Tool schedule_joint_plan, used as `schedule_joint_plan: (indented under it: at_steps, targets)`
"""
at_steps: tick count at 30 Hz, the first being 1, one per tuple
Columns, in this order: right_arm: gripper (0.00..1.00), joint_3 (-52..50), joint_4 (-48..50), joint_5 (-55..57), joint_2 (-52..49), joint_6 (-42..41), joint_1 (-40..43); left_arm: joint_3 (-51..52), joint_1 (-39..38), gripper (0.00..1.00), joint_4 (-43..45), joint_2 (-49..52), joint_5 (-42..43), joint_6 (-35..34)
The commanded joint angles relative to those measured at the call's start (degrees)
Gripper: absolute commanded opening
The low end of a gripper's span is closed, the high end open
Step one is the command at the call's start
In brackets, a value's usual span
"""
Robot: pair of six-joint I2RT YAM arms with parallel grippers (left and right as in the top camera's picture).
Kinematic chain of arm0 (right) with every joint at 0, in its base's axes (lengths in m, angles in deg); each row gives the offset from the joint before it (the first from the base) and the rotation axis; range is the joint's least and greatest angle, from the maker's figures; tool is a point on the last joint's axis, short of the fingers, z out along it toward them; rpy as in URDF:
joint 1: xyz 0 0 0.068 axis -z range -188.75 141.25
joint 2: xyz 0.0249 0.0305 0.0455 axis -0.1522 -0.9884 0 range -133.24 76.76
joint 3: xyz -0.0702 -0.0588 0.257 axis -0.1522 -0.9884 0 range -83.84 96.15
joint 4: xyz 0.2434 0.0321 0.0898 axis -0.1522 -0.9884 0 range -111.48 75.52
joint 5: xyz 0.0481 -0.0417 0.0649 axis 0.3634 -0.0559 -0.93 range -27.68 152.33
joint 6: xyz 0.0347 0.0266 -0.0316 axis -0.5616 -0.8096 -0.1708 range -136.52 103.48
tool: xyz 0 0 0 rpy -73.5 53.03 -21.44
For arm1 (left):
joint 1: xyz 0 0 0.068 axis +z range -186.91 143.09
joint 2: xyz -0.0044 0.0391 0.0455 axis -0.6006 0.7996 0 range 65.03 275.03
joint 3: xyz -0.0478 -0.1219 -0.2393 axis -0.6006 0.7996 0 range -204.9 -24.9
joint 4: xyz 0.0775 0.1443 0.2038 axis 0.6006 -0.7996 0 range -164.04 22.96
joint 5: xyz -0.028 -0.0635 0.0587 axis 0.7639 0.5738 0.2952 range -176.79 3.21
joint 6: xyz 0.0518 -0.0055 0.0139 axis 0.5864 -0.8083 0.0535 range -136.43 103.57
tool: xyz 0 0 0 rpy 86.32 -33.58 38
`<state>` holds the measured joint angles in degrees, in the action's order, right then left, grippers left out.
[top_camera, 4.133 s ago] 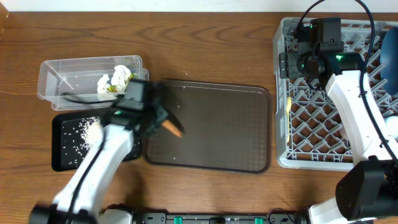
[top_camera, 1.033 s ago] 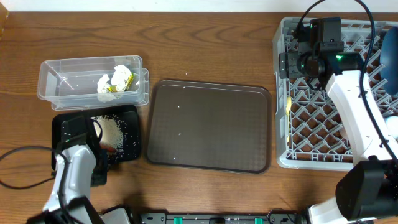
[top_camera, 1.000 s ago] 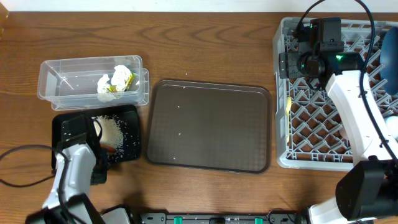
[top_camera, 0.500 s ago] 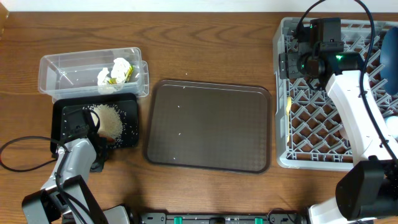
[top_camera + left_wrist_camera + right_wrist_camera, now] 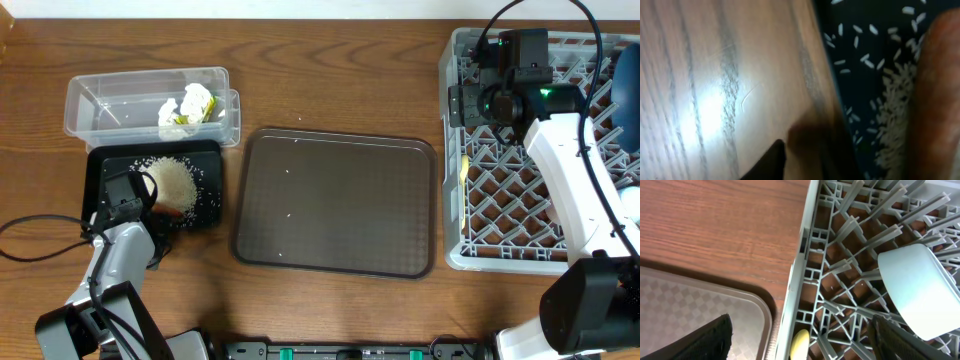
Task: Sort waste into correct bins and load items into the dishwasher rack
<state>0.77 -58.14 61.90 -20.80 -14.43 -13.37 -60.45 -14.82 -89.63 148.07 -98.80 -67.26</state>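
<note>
black tray (image 5: 150,150) + clear tub (image 5: 110,95) shifted toward 12 o'clock; carrot (image 5: 167,210) now in tray, 6 o'clock of rice (image 5: 178,180), so waste looks abt sorted. l gripper (image 5: 148,205) jaws: can't tell; r gripper (image 5: 802,330) spread wide, empty.

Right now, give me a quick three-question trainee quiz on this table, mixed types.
1. True or false: the crumpled tissue lies in the black tray.
2. What lies beside the rice? A) carrot B) cup C) plate
3. Fill in: the pale yellow spoon sits in the grey ___.
Key: 1 false, it is in the clear tub. 2 A. 3 rack.
</note>
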Motion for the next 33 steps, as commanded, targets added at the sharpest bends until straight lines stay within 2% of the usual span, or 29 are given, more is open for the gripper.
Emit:
schedule_joint_plan:
  at_steps: [1,3,5,8,16,24,28,33]
  targets:
    - [0.89,0.1,0.1,-0.5,-0.5,-0.8,0.1,-2.4,0.2,0.41,-1.2,-1.4,2.1,7.7]
    - [0.94,0.1,0.4,-1.2,-0.5,-3.1,0.3,-2.8,0.2,0.57,-1.6,-3.0,5.1,11.6]
    - [0.99,0.1,1.0,-3.3,-0.5,-5.4,0.9,-2.9,0.2,0.62,-2.1,-5.3,8.8,14.6]
    - [0.99,0.1,2.2,-8.4,-0.5,-7.3,2.3,-2.9,0.0,0.70,-4.1,-9.6,11.4,16.6]
    - [0.99,0.1,1.6,-14.4,-0.5,-8.5,8.6,-4.3,-4.5,0.75,-10.1,-18.2,11.6,18.7]
    - [0.99,0.1,-0.6,-14.4,-0.5,-8.4,12.9,-15.1,-13.5,0.79,-15.7,-15.3,11.6,26.3]
    - [0.99,0.1,-5.7,-14.4,-0.5,-7.8,14.5,-22.9,-16.8,0.80,-24.3,-10.4,11.6,29.6]
    - [0.99,0.1,-12.1,-14.4,-0.5,-6.6,15.8,-27.1,-17.9,0.84,-36.0,-6.2,11.7,30.8]
